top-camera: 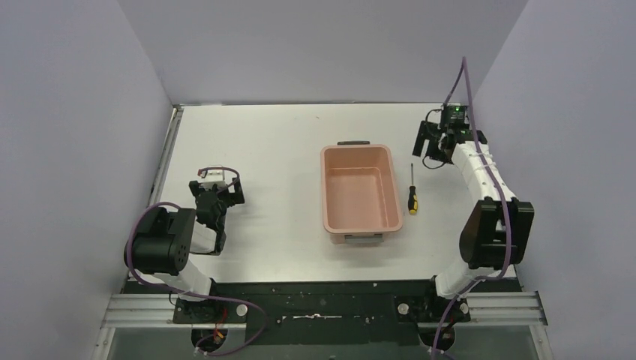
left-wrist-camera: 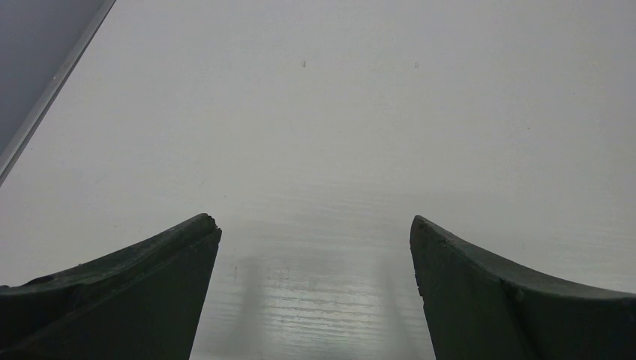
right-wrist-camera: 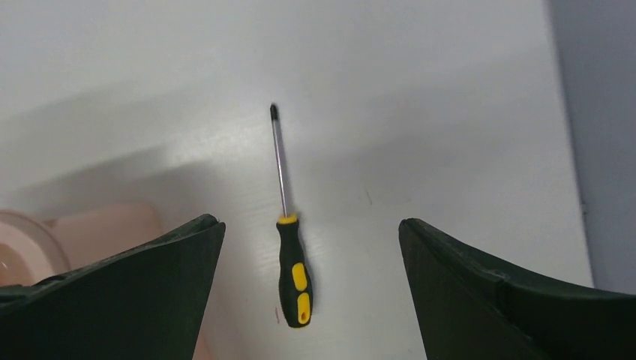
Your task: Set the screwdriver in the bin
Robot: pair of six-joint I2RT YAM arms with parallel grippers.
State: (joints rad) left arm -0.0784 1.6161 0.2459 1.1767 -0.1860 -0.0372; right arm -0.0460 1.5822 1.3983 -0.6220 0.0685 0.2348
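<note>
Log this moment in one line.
screwdriver: beside bin, outside | bin: empty | right gripper: open, clear of screwdriver | left gripper: open, empty

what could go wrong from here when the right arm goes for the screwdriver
1. The screwdriver is slim and lies flat on the table, so the open right gripper might scrape the surface or nudge it away instead of pinching it.
2. It lies close beside the bin, along its long wall. A finger coming down on that side might knock the bin.

Left hand [left-wrist-camera: 313, 222] open, tucked; right hand [right-wrist-camera: 311, 223] open, extended
</note>
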